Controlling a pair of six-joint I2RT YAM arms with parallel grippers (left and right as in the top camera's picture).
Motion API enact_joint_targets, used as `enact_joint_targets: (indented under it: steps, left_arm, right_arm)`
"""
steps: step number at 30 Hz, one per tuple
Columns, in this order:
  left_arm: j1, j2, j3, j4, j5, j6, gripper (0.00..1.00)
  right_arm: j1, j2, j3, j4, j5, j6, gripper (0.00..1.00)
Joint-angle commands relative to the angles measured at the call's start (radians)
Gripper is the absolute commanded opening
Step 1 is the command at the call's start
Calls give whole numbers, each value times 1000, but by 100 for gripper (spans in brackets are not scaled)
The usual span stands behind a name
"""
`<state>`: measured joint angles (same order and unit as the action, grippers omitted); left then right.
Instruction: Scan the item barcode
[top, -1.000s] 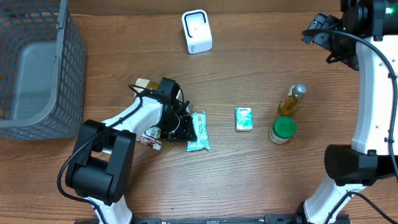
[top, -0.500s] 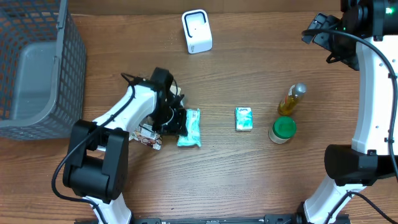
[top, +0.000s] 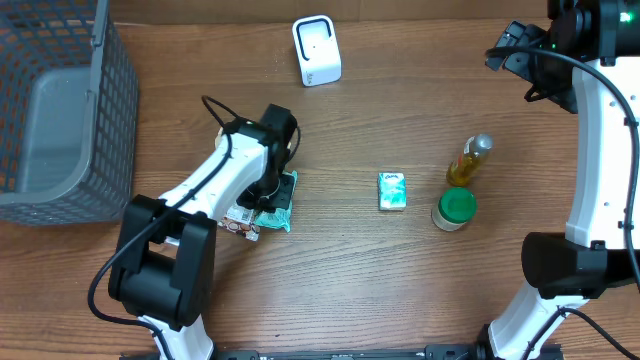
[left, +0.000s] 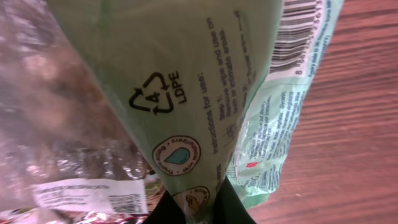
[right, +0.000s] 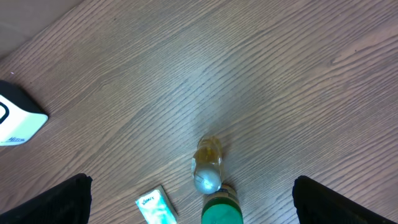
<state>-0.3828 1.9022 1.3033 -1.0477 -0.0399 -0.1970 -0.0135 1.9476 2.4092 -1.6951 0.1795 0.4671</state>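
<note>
Your left gripper (top: 274, 190) is clamped on the green wipes packet (left: 186, 74), its two dark fingertips (left: 233, 208) pinching a fold of the wrapper at the bottom of the left wrist view. You find the packet on the near side of the white scanner (top: 316, 50), toward the arm bases and a little to the scanner's left, well apart from it. From overhead only a teal edge of the packet shows from under the gripper, so you cannot tell whether it is lifted off the wooden table (top: 400, 290) or resting on it. The barcode (left: 297, 30) is printed on the packet's pale flap at the top right of the left wrist view, and that camera is close enough to read the recycling mark and the instruction lines. A clear-wrapped snack (top: 240, 222) lies just beside the packet, on its side away from the scanner. Your right gripper (top: 508, 48) hangs to the scanner's right, well apart from it, with its fingers (right: 56, 202) spread wide and nothing between them. Nearer the bases than the scanner and to its right stand a small green box (top: 392, 190), an upright bottle (top: 468, 160) of yellow liquid and a green-lidded jar (top: 454, 208) just beside the bottle. The grey basket (top: 112, 120) sits far to the scanner's left.
</note>
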Motion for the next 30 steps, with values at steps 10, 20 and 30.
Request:
enact_joint_targets:
  steps: [10,20,30]
  left_arm:
    - [-80,-2,23,25,-11,-62,8]
    - [-107,-2,23,123,232,-62,8]
    - [-118,3,16,148,232,-63,10]
  right_arm:
    - [-5,-18,13,2,-5,-3,100]
    - [-5,-18,13,2,-5,-3,100]
    - [-5,-18,13,2,-5,-3,100]
